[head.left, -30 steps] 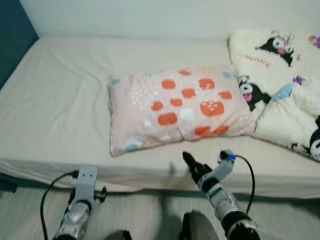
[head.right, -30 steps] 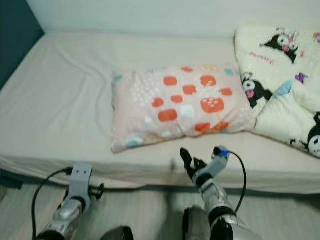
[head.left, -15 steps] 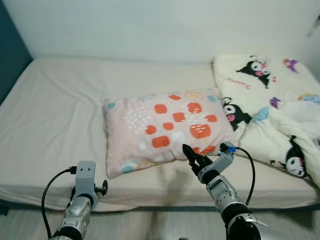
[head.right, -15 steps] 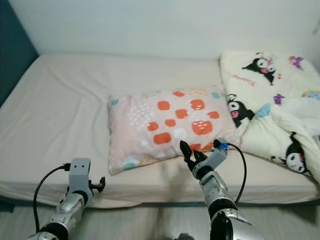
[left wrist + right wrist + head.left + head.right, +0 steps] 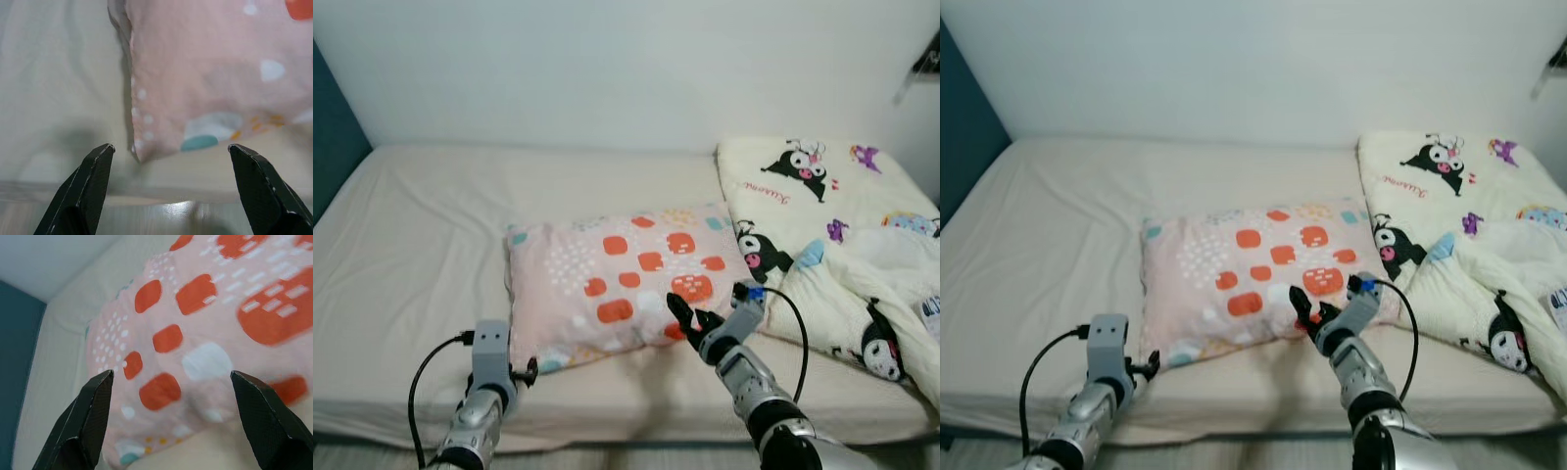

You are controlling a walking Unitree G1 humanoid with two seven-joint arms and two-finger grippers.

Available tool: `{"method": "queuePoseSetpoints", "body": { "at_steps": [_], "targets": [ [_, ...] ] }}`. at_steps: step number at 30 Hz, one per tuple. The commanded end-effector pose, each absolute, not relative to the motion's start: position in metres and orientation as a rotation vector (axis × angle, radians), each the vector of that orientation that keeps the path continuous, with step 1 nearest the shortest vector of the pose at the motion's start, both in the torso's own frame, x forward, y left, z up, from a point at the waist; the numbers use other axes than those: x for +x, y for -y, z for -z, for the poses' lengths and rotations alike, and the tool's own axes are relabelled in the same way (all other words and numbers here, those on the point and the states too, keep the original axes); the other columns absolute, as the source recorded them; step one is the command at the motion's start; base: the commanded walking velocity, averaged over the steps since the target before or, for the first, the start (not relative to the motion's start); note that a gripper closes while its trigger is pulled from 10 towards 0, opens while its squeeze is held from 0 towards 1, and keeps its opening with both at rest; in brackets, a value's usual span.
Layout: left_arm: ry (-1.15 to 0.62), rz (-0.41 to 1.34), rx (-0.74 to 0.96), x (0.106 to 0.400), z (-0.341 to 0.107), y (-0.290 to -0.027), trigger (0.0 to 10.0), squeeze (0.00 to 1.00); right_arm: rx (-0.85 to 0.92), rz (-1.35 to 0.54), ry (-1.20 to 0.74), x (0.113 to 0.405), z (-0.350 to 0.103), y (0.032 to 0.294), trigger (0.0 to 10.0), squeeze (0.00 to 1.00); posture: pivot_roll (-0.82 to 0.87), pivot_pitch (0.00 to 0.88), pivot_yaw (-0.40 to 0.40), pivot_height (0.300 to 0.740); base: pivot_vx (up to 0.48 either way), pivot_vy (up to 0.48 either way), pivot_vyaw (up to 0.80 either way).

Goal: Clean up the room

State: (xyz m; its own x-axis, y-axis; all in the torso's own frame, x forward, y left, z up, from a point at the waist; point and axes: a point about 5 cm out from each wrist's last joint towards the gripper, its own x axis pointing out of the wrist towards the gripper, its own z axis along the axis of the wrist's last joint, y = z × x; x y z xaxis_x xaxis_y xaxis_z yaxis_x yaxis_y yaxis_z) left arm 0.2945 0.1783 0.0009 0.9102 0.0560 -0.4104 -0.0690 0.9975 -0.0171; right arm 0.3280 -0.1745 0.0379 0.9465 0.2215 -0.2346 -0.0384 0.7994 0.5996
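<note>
Bed (image 5: 421, 225) spans view, bare sheet on its left half. Rumpled quilt (image 5: 832, 225) heaped at its right end. Pillow (image 5: 626, 279) lies mid-mattress, askew, likely next to straighten. Right gripper (image 5: 690, 323) at pillow's near edge, left gripper (image 5: 524, 372) at near corner; both jaws spread, moving above the bed.

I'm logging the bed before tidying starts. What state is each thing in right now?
pillow: lying flat mid-bed, skewed, not gripped.
blanket: bunched and rumpled on the bed's right side.
bed sheet: spread out, lightly wrinkled.
left gripper: open, aimed at the pillow's near corner, holding nothing.
right gripper: open, above the pillow's near edge, holding nothing.
</note>
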Motion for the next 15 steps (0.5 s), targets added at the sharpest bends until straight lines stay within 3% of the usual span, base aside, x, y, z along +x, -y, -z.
{"method": "queuePoseSetpoints", "body": {
  "at_steps": [1, 4, 15],
  "targets": [
    [-0.461, -0.095, -0.024, 0.284, 0.008, -0.189, 10.0, 0.0, 0.635, -0.178, -0.329, 0.33, -0.037, 0.16, 10.0, 0.0, -0.09, 0.072, -0.029, 0.72, 0.315, 0.0, 0.0],
    [-0.437, -0.101, -0.056, 0.285, 0.007, -0.187, 10.0, 0.0, 0.625, -0.177, -0.338, 0.33, -0.037, 0.161, 10.0, 0.0, -0.09, 0.069, -0.03, 0.72, 0.285, 0.0, 0.0],
    [-0.513, -0.059, 0.003, 0.272, 0.02, -0.185, 10.0, 0.0, 0.554, -0.119, -0.417, 0.32, -0.023, 0.166, 10.0, 0.0, -0.09, 0.076, -0.034, 0.72, 0.0, 0.0, 0.0]
  ]
}}
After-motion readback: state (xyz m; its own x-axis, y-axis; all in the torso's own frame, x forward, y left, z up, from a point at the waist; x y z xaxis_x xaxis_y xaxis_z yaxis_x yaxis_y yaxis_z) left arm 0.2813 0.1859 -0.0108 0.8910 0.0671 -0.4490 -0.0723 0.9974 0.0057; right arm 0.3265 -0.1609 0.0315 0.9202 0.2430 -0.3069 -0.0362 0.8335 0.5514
